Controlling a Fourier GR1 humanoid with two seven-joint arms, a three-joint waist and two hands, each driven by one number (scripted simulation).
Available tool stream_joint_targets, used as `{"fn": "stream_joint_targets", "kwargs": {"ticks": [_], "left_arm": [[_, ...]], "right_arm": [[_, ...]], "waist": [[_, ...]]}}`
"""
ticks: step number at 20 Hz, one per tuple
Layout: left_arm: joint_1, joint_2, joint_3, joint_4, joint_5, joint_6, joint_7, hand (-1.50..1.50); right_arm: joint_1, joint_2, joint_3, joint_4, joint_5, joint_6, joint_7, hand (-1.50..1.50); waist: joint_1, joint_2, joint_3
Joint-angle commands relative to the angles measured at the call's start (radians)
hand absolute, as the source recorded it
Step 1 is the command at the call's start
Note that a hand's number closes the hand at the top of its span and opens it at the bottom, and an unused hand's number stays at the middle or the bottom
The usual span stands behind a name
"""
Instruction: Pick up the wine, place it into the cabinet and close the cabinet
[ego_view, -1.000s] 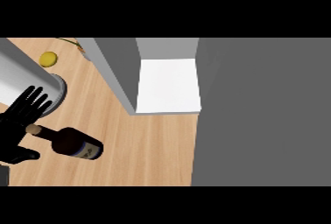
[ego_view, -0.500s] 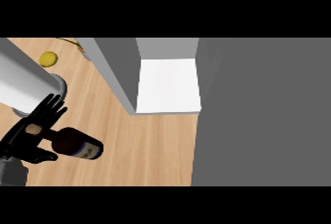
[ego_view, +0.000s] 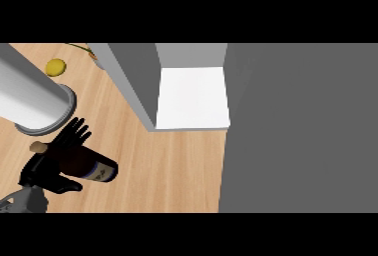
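while the wine (ego_view: 94, 167) stands upright, the left hand (ego_view: 53, 162) is at its body

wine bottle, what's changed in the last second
The left hand moved right, from beside the neck to around the wine bottle, fingers straight behind it and thumb on its near side. It is not lifted. The bottle stands where it was on the counter. The cabinet is unchanged, still open.
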Motion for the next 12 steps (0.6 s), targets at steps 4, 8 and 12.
{"fn": "stream_joint_targets", "kwargs": {"ticks": [4, 8, 12], "left_arm": [[-0.007, -0.026, -0.006, 0.078, -0.008, -0.003, -0.063, -1.50], [-0.029, -0.062, 0.002, 0.121, 0.018, 0.007, -0.057, -1.50], [-0.079, -0.030, 0.050, 0.187, 0.091, -0.022, 0.000, -1.50]], "right_arm": [[-0.022, -0.035, -0.086, -0.236, -0.094, -0.013, 0.159, -1.50], [0.010, -0.030, -0.061, -0.251, -0.086, -0.013, 0.147, -1.50], [0.004, -0.017, 0.005, -0.243, -0.034, -0.028, 0.159, -1.50]], "waist": [[0.013, 0.001, 0.000], [0.007, -0.001, 0.001], [0.007, -0.002, 0.001]]}}
